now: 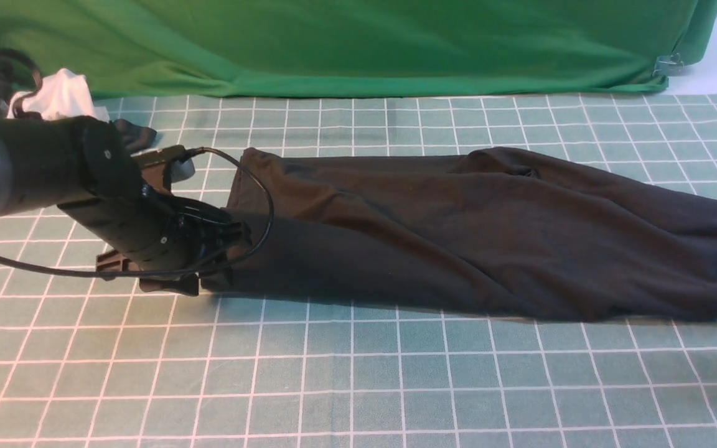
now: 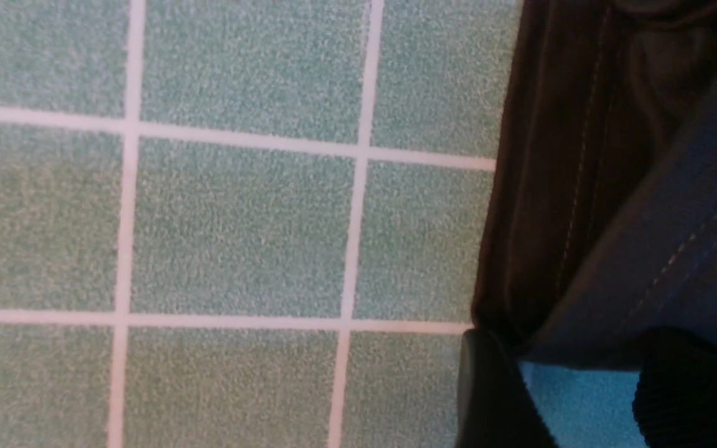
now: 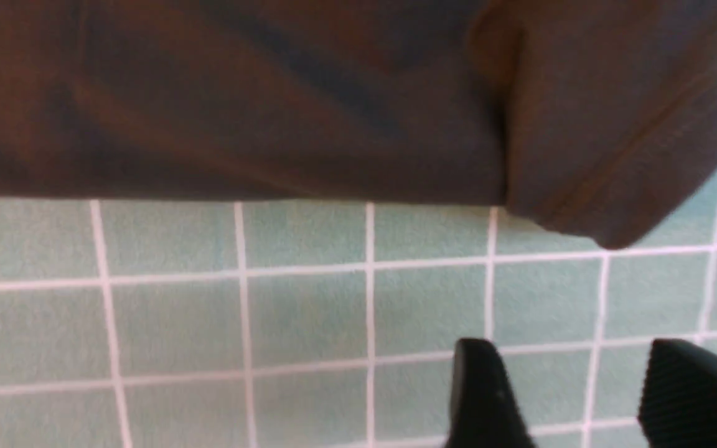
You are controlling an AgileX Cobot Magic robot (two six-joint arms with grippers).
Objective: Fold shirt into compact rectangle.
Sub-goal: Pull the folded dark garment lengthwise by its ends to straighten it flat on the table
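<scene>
**Shirt lies in a long band; both pincers open**

Your work surface is a pale green mat (image 1: 358,386) ruled with white squares, closed off at the back by a green cloth (image 1: 346,43). The shirt (image 1: 458,236) lies across the middle of the mat as a long, dark, wrinkled band. It runs from just left of centre to the right edge of the front view.

Your left arm (image 1: 109,205) reaches in low from the left, with a black cable (image 1: 266,211) looping over it. The left gripper (image 2: 576,348) sits at the shirt's left end. Its jaws stand apart, and the stitched hem comes up to their tips with bare mat showing between them. The right gripper (image 3: 576,354) hangs over bare mat just beside the shirt's edge, jaws apart and holding nothing.

A white cloth (image 1: 63,93) and a small dark one (image 1: 134,134) lie at the back left.
</scene>
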